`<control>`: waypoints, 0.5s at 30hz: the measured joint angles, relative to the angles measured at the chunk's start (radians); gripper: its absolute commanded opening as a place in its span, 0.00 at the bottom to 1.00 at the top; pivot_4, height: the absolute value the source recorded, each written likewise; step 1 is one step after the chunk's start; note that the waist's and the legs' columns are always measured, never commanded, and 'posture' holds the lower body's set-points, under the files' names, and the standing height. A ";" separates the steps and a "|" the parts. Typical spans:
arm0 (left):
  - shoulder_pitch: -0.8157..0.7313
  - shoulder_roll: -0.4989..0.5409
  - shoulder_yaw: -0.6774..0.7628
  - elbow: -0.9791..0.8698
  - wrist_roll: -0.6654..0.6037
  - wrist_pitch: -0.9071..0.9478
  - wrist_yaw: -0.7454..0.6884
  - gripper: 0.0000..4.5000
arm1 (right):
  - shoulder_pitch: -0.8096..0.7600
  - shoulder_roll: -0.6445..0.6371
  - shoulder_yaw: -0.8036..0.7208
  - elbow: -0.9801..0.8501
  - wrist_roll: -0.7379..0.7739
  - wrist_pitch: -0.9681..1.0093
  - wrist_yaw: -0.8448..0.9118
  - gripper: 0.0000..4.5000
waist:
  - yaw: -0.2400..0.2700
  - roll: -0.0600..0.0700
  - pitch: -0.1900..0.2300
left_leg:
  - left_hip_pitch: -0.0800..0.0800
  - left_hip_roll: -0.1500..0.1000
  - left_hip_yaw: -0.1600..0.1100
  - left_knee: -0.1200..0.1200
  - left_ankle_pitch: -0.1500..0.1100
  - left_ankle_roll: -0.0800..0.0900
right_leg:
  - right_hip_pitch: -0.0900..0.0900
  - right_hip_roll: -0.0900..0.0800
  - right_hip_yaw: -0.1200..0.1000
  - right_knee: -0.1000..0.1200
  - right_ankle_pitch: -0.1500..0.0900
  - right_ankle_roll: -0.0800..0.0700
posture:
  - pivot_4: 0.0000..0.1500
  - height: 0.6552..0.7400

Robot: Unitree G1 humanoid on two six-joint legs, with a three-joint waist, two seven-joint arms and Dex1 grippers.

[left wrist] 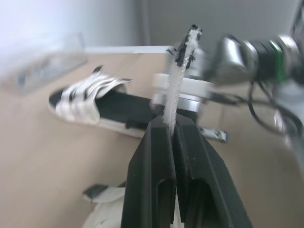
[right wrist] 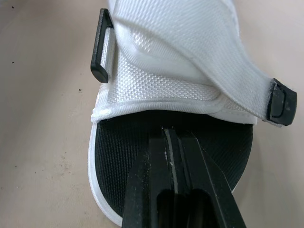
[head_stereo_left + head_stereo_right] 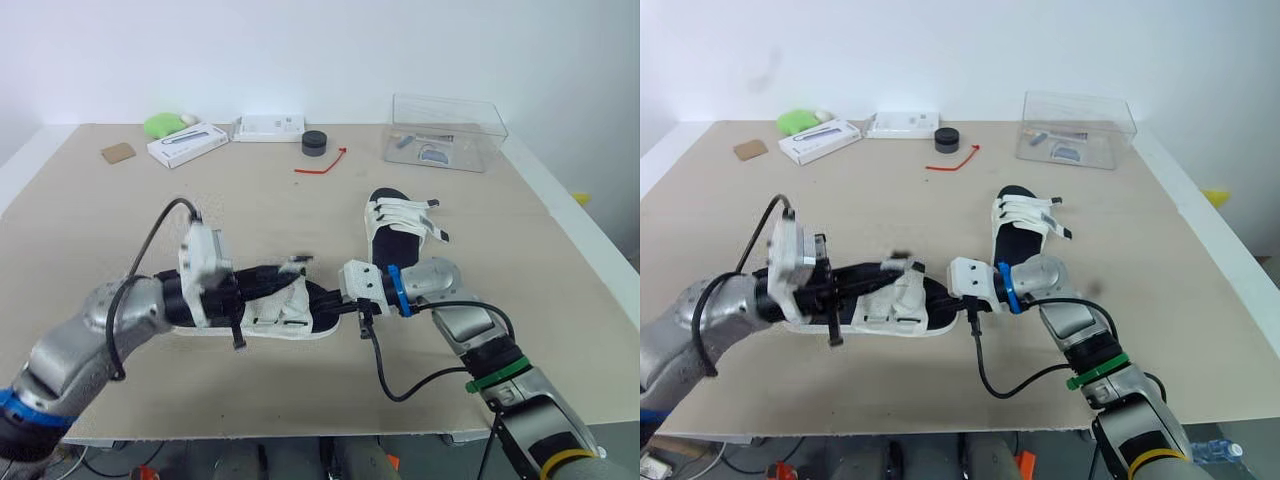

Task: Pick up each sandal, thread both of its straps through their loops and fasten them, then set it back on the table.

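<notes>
Left gripper (image 1: 172,124): I clamp a white strap (image 1: 183,61), thin and probably limp, best held near its black tip. Right gripper (image 2: 176,135): fingers closed, resting on the near sandal (image 3: 290,312), which lies on the table (image 3: 90,230) (light, bendable sole, I judge). The right wrist view shows the black loop (image 2: 100,45); the head views show the far sandal (image 3: 400,225).
</notes>
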 measured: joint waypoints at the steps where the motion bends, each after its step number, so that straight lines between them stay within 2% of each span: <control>1: -0.016 -0.006 0.013 0.024 -0.042 0.044 0.009 0.02 | -0.002 0.001 0.001 0.001 -0.001 0.000 0.000 0.00 | 0.000 0.000 0.000 | 0.000 0.000 0.000 0.000 0.000 0.000 | 0.000 0.001 0.000 0.000 0.000 0.000 | 1.00 1.00; 5: -0.053 -0.033 0.048 0.094 -0.150 0.173 0.025 0.02 | -0.004 0.001 0.001 0.005 0.000 -0.001 0.000 0.00 | -0.002 0.000 0.000 | 0.000 0.000 0.000 0.000 0.000 0.000 | 0.000 0.001 0.000 0.000 0.000 -0.001 | 1.00 1.00; 6: -0.078 -0.043 0.066 0.185 -0.244 0.289 0.021 0.02 | -0.006 0.002 0.001 0.006 0.000 -0.001 0.000 0.00 | -0.002 0.000 0.000 | 0.000 0.000 0.000 0.000 0.000 0.000 | 0.000 0.001 0.000 0.000 0.000 -0.001 | 1.00 1.00; 15: -0.078 -0.139 0.129 0.328 -0.259 0.420 0.068 0.02 | -0.007 0.000 0.001 0.004 0.000 0.003 -0.001 0.00 | -0.001 0.000 0.000 | 0.000 0.000 -0.001 0.000 0.000 -0.001 | 0.000 0.000 0.000 0.000 0.000 -0.001 | 1.00 1.00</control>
